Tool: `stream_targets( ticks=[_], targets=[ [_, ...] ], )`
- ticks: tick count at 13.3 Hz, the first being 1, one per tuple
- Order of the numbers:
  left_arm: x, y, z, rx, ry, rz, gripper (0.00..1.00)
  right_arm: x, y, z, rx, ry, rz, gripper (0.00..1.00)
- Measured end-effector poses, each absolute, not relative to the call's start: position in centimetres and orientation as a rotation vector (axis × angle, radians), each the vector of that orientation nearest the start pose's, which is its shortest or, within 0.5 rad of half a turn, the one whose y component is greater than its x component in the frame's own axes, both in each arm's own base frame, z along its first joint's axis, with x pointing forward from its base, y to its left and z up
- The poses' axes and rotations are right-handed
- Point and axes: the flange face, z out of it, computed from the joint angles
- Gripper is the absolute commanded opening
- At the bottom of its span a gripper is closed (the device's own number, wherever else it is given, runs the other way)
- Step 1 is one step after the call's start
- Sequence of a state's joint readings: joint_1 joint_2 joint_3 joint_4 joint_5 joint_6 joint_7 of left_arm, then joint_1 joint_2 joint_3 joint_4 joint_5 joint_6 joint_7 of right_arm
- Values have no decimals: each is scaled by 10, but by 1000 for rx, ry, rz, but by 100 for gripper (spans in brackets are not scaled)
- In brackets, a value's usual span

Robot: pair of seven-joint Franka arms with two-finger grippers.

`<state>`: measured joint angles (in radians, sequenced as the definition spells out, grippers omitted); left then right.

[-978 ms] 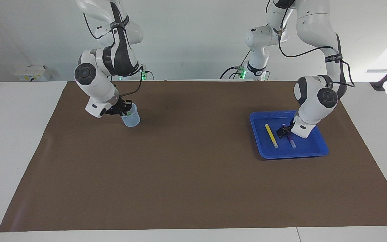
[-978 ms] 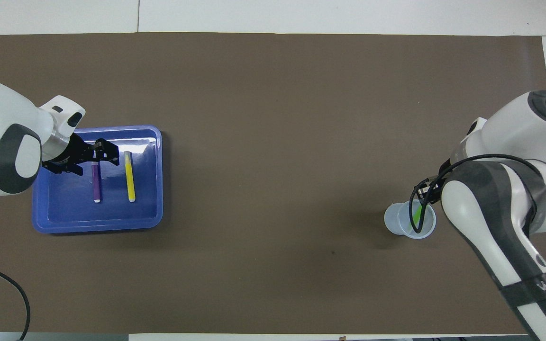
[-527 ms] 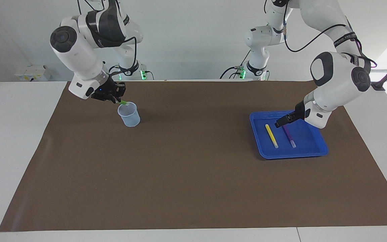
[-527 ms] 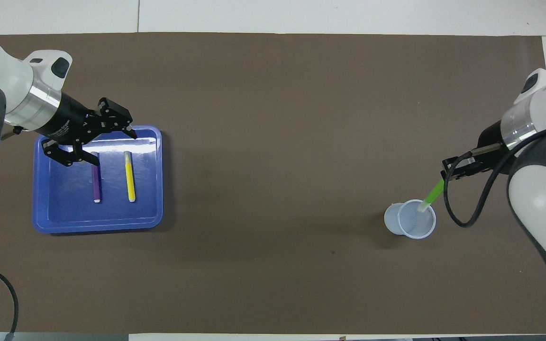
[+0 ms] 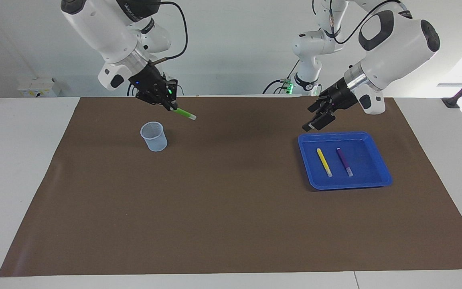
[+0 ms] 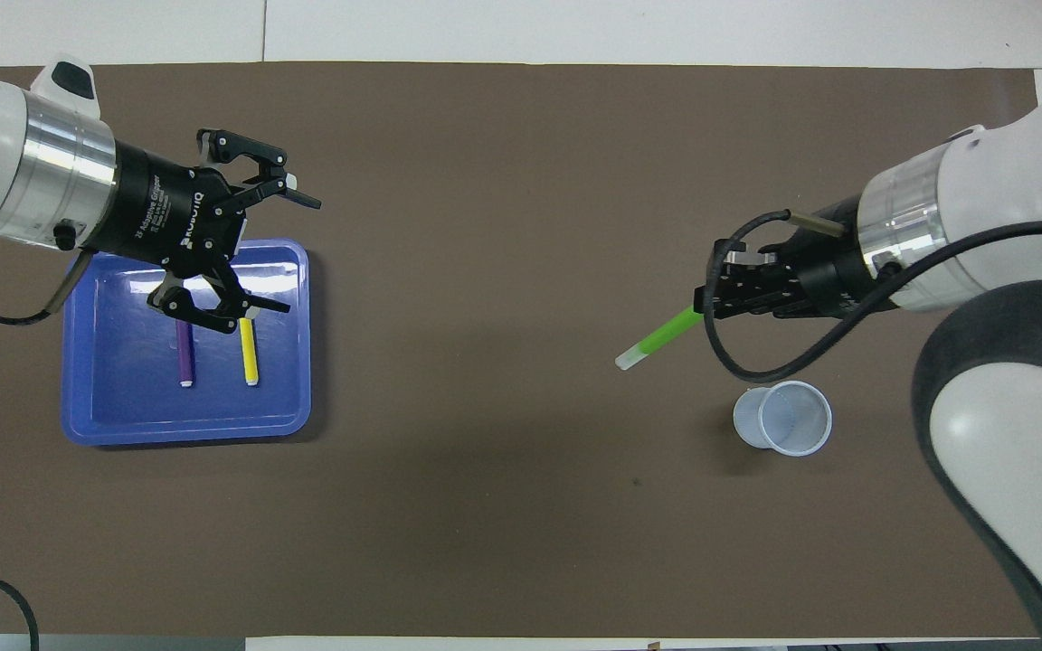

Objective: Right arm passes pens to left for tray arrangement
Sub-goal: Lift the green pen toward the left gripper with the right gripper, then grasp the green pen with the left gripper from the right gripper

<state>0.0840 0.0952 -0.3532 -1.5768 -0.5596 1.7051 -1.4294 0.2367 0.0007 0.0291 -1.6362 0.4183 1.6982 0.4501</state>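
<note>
Right gripper [image 5: 169,105] raised above the brown mat [image 5: 231,208], near the clear cup [image 5: 154,136]; fingers pinched shut on the green pen [image 5: 184,113], which slants down toward the table's middle. Cup upright on the mat. Left gripper [image 5: 315,119] in the air near the tray, jaws spread wide, holding nothing. Yellow pen [image 5: 324,161] and purple pen [image 5: 345,161] lie side by side in the tray, apart.
</note>
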Motion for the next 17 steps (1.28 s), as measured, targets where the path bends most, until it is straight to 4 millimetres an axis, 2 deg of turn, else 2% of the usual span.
stream_targets(
  ticks=[3,6,8,10,12,14,17],
  targets=[
    [554,-232,603,-2556,-2302,882,100,528,235,623,-2638,483,83,0],
    [547,-252,605,-2333,-2525,977,100,519,279,633,-2522,673,47,0],
    [536,-263,606,-2282,-2613,996,100,512,302,635,-2462,767,45,0],
    [515,-281,604,-2295,-2659,989,100,506,320,637,-2416,832,51,0],
    [491,-299,604,-2334,-2656,959,100,502,328,637,-2407,841,54,0],
    [475,-305,606,-2385,-2623,928,100,503,328,637,-2397,843,42,0],
    [469,-303,605,-2422,-2599,902,100,502,330,636,-2397,839,43,0]
  ],
)
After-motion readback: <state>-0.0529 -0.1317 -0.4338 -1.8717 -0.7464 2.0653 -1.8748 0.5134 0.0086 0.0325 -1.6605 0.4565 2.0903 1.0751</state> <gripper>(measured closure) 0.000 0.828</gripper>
